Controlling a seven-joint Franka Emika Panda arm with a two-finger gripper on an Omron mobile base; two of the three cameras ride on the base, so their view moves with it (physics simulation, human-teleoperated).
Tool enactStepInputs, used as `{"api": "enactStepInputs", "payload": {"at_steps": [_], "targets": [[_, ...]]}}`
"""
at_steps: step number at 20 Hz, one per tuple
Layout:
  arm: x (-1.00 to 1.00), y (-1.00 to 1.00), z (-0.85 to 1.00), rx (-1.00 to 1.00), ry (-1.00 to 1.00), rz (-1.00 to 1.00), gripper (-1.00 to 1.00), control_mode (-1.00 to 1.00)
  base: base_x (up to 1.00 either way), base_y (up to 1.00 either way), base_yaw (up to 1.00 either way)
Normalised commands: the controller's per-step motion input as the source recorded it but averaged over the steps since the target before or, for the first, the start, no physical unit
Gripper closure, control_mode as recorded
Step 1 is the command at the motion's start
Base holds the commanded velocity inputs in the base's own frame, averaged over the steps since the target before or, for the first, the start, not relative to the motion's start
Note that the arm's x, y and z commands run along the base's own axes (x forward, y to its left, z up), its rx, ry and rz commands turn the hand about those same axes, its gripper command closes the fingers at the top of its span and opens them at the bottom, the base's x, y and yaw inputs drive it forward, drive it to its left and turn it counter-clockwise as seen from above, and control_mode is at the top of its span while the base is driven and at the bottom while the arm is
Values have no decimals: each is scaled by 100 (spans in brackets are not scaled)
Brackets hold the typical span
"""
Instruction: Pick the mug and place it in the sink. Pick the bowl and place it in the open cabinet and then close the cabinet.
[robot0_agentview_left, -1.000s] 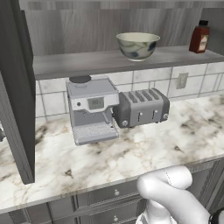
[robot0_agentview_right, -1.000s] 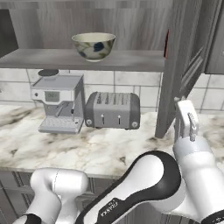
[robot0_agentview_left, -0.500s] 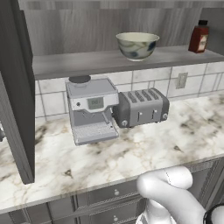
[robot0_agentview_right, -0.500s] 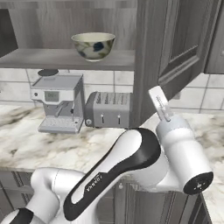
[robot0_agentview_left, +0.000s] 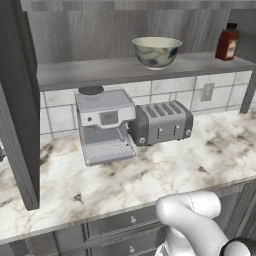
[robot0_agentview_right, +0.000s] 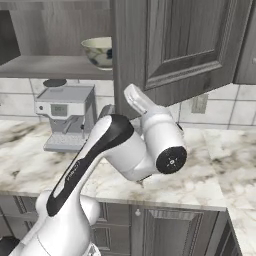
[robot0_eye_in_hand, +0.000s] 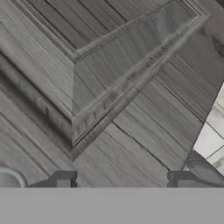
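Marble counter (robot0_agentview_left: 200, 150), open wall cabinet (robot0_agentview_right: 180, 45). I see the bowl (robot0_agentview_left: 157, 51) resting on its shelf. The gripper (robot0_eye_in_hand: 122, 178), fingers spread and empty, faces the right door's outer panel, directly ahead.

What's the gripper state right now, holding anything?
Gripper: open, jaws spread wide and empty, facing the raised panel of the cabinet door. The bowl sits on the cabinet shelf.
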Motion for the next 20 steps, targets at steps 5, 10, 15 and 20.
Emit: {"api": "enactStepInputs", "payload": {"at_steps": [5, 10, 15, 20], "targets": [[75, 65, 20, -29, 0, -8, -100, -100, 0, 0, 0], [63, 27, 31, -17, 12, -13, -100, -100, 0, 0, 0], [63, 2, 22, -6, 20, -10, -100, -100, 0, 0, 0], [56, 7, 5, -7, 16, -7, -100, -100, 0, 0, 0]]}}
